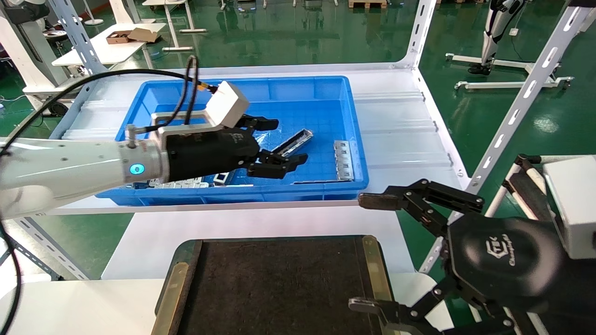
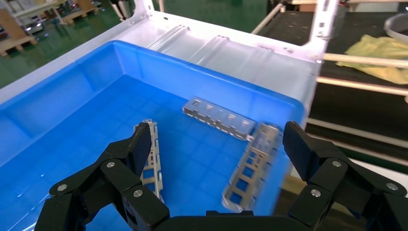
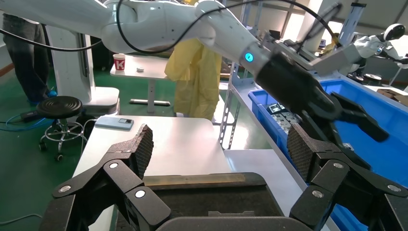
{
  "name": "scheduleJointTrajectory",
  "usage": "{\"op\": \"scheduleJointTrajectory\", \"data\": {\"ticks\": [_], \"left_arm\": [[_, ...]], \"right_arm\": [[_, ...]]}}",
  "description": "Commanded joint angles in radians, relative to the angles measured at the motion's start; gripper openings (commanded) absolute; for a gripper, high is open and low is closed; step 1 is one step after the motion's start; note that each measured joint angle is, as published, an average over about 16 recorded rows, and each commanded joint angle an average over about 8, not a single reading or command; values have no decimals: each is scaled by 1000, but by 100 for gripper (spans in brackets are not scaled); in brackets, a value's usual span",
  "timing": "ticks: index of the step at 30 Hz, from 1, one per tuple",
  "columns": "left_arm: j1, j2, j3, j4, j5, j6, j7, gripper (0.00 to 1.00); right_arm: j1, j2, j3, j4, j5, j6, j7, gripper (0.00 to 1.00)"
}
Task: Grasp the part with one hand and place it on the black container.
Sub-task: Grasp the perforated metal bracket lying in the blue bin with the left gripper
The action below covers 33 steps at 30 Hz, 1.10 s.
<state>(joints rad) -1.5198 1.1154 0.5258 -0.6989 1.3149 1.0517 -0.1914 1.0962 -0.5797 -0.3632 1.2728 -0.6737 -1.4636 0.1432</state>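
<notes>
The part (image 1: 294, 141) is a narrow silver-grey channel bar lying slantwise on the floor of the blue bin (image 1: 298, 83). My left gripper (image 1: 288, 142) hangs open just over it, one finger on each side, holding nothing. In the left wrist view the part (image 2: 153, 159) lies beside one of the fingers (image 2: 140, 144), and the left gripper (image 2: 219, 144) is spread wide. The black container (image 1: 279, 288) is a flat dark tray with brass strips at the table's near edge. My right gripper (image 1: 364, 252) is parked open over its right edge; the right gripper (image 3: 219, 144) is empty above the black container (image 3: 192, 197).
A silver plate with tabs (image 1: 343, 160) lies by the bin's right wall, also visible as the tabbed plate (image 2: 219, 118). A ladder-like bar (image 2: 250, 166) leans on the bin's near wall. More plates (image 1: 186, 184) sit at the bin's front left. White frame uprights (image 1: 517, 107) stand to the right.
</notes>
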Motion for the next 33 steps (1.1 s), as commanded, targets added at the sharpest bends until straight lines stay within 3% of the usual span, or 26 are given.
{"op": "scheduleJointTrajectory", "data": {"ticks": [1,13,15,16,21,23,24,33], "left_arm": [[-16,39,5,62,10,-23,20,100],[-94,231,0,402,22,-235,189,100],[-98,243,5,426,13,-255,206,100],[-97,247,9,433,8,-264,211,93],[-87,254,46,436,-23,-300,213,30],[-83,254,65,431,-35,-314,205,5],[-80,255,76,428,-41,-321,199,0],[-71,253,171,411,-85,-380,147,0]], "right_arm": [[0,0,0,0,0,0,0,100],[0,0,0,0,0,0,0,100],[0,0,0,0,0,0,0,81],[0,0,0,0,0,0,0,68],[0,0,0,0,0,0,0,6],[0,0,0,0,0,0,0,0],[0,0,0,0,0,0,0,0],[0,0,0,0,0,0,0,0]]}}
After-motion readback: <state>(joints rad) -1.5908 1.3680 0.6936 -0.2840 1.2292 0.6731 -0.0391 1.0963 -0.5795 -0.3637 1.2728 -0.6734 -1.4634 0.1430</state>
